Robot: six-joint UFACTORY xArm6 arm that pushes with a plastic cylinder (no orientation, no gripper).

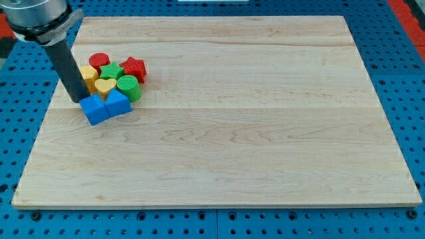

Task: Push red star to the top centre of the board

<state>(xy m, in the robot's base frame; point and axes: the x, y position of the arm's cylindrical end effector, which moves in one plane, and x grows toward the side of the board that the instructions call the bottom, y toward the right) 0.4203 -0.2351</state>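
Noted board, pale wood, cluster at its upper left. Found red star on cluster's right edge, touching green blocks. Tip, bare rod holding nothing, left of blue cube. Advised rounding cluster, pushing star rightward along top.

The wooden counter holds a huddle of blocks near its top left: red star, green, yellow, blue.
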